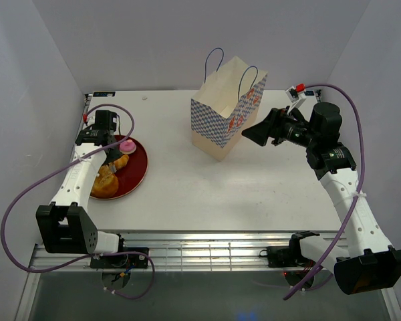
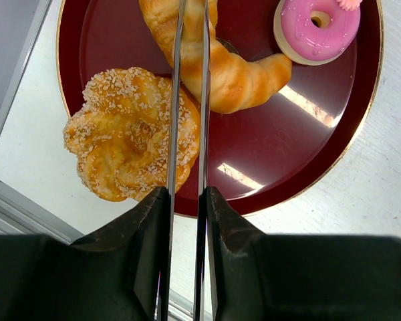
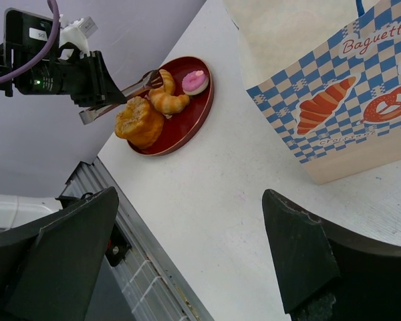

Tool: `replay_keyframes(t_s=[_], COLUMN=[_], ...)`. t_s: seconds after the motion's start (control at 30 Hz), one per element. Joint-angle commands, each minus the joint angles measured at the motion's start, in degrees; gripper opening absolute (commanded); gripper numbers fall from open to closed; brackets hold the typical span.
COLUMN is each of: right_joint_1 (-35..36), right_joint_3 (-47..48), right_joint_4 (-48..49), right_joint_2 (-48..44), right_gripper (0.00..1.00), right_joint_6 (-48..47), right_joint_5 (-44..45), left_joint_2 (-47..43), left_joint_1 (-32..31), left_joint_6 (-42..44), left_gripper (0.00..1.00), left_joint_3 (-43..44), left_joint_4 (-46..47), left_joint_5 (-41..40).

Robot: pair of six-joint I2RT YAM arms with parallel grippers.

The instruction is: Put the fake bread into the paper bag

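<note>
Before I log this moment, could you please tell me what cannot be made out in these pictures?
Left wrist view: the tongs run off the top edge, so whether their tips pinch the croissant is unseen.
Right wrist view: those tips are too small to judge; the bag's mouth is cut off at the top edge.
Top view: the inside of the paper bag is hidden by its own walls.
</note>
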Motion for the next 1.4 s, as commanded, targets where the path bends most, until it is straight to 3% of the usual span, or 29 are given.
replay_keyframes(t_s=[0.0, 0.33, 0.83, 1.0, 1.37], right_joint_1=[0.36, 0.36, 0.36, 0.36, 0.62], right_joint_3=[2.57, 5.56, 20.23, 25.68, 25.25], right_joint_4=[0.49, -1.27, 6.72, 4.45, 9.10], right_joint_2=[-0.35, 1.85, 12.39, 17.40, 21.62], right_gripper=[0.93, 0.93, 0.94, 0.95, 0.99], right_joint_6=[-0.10, -1.15, 4.55, 4.12, 5.08], right_joint_5=[0.68, 4.02, 12.19, 14.39, 16.41], left_joint_2=[-3.33, -7.46, -12.03, -12.29, -11.42], left_joint_1=[0.28, 0.28, 0.28, 0.37, 0.28], left_joint_6=[0.09, 0.53, 2.81, 3.08, -3.68], left_gripper=[0.28, 0.23, 0.23, 0.23, 0.25], left_joint_3=[1.46, 6.37, 19.12, 23.77, 29.85], left_joint_4=[0.31, -0.48, -0.83, -1.27, 6.01], left_joint_5=[0.76, 4.01, 14.02, 17.45, 39.06])
